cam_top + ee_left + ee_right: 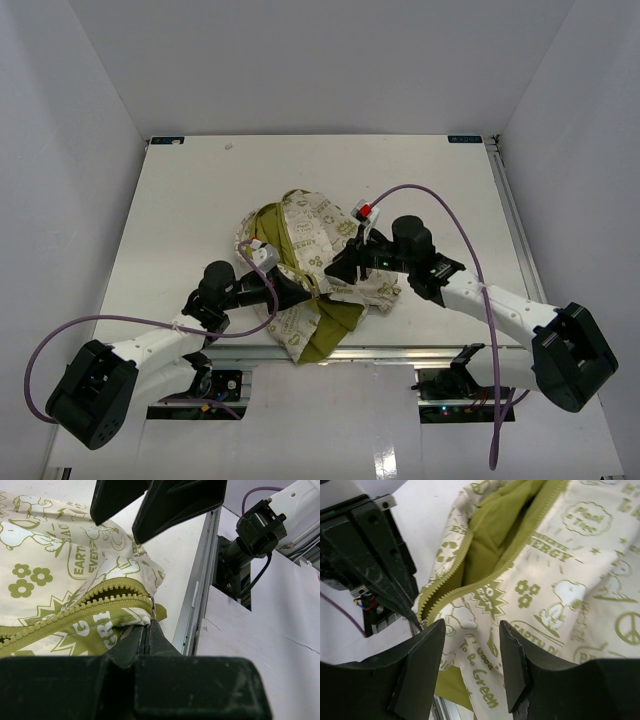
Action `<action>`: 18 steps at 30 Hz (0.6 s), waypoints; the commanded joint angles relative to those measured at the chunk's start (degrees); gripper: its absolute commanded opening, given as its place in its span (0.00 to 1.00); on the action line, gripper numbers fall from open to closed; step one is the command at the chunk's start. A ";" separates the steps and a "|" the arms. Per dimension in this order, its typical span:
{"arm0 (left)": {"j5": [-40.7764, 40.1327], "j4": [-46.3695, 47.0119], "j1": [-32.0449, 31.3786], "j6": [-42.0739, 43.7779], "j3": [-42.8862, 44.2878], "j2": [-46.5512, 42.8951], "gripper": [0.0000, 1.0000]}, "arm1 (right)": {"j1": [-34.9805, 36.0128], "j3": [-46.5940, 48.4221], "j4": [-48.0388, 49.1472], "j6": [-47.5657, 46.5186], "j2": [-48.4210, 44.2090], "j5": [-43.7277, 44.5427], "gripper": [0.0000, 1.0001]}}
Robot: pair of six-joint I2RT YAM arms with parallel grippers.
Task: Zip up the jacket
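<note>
The far part of the left half of the white surface lies bare, with the enclosure wall well off to that side. The left arm comes in low from the near-left corner, and its purple cable loops out past the near edge. The left tool is closed narrow on the bottom end of the olive zipper, where the two rows of teeth meet. That corner of the garment sits just beside the aluminium rail along the near edge, so little room remains there. The jacket lies bunched near the middle of the surface, toward the near side, with an olive fold draped over the edge. Away from the pinch the zipper rows part and show the olive lining. The right tool hangs over the printed fabric beside the open zipper, its fingers partly open and holding nothing, close to the left tool. Farther right, bare surface runs to the right edge.
</note>
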 commanded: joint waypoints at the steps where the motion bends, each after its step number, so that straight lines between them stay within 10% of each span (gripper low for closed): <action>1: -0.35 -0.23 0.08 -0.04 2.11 -0.20 0.00 | 1.48 2.67 -6.96 1.19 -4.35 11.87 0.53; 18: -0.21 -0.83 0.08 0.40 2.16 -0.43 0.00 | 22.31 3.49 -14.35 5.16 -8.11 34.99 0.43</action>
